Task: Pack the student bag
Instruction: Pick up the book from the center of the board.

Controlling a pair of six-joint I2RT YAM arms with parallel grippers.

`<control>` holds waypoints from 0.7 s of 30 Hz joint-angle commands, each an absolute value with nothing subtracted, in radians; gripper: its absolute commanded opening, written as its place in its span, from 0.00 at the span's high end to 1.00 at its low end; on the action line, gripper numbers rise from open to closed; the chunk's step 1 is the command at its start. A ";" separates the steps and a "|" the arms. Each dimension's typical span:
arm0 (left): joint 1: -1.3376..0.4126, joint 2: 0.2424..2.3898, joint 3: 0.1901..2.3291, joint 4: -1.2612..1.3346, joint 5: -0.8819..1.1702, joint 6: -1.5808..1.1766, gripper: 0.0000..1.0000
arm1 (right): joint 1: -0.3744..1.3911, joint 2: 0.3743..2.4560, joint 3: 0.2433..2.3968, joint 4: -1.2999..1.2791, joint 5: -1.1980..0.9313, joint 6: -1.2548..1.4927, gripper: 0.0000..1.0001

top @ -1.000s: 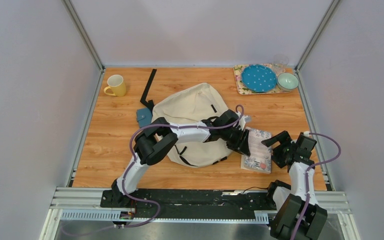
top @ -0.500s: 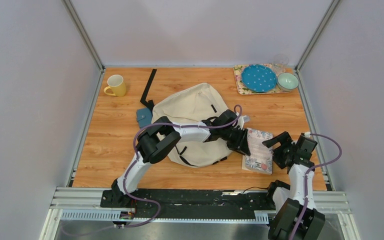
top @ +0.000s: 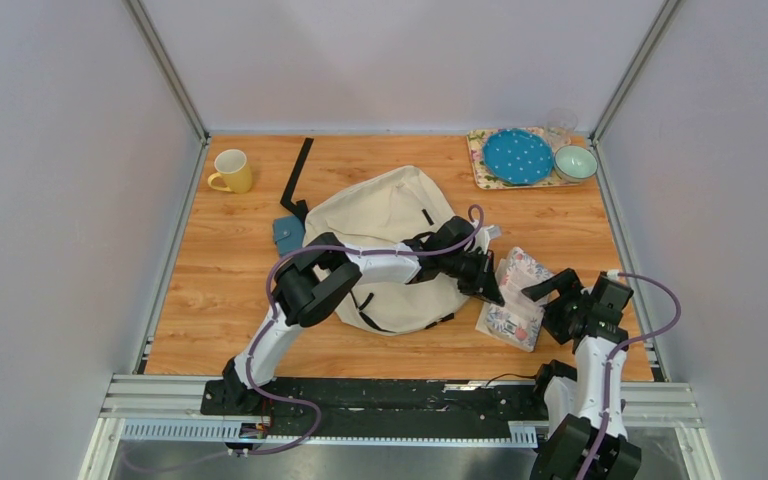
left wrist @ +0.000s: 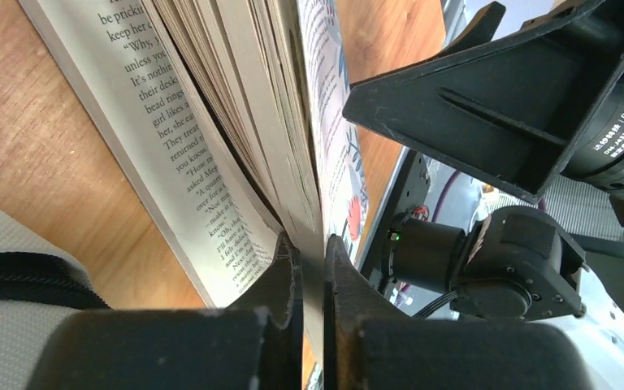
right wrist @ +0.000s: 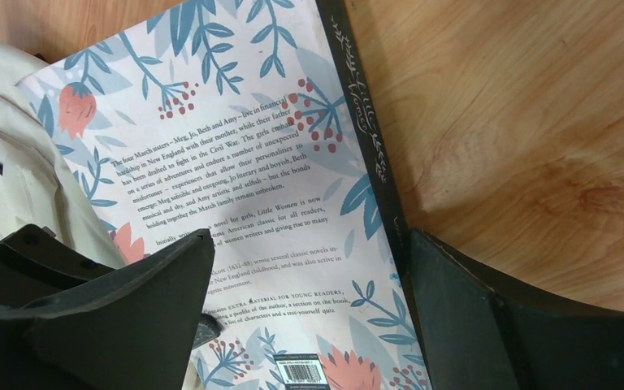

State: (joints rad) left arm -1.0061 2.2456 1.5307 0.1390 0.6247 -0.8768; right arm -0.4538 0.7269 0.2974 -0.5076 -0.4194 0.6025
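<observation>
Evidently the book-loading step is in hand: the left gripper (top: 488,288) is pinched tight on one edge of the floral paperback (top: 513,303), which lies just right of the student bag (top: 385,215), the cream pack lying flat at the centre of the scene. In the left wrist view its jaws catch only the cover and perhaps a few leaves, while the other pages fan loose. The right gripper (right wrist: 309,268) hangs wide apart over the spine side, gripping nothing. Next, I judge, the book needs a fuller hold, then a lift toward the bag's mouth. That mouth is hidden: the left arm (top: 380,262) crosses the bag, and I cannot tell whether any zip is open.
</observation>
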 commanded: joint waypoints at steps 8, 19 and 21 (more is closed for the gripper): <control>-1.009 2.082 1.551 0.149 0.626 -0.689 1.00 | -0.442 0.785 0.512 -0.620 -0.497 0.580 0.06; -0.885 1.784 1.381 0.348 0.661 -0.739 1.00 | -0.442 0.672 0.732 -0.747 -0.520 0.541 0.05; -0.870 1.744 1.335 0.397 0.666 -0.758 1.00 | -0.443 0.641 0.759 -0.746 -0.551 0.543 0.05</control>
State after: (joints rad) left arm -0.9070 1.8877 1.3926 0.1665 0.6235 -0.7307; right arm -0.4461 0.6880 0.6876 -0.7124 -0.4858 0.5526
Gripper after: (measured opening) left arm 0.049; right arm 0.950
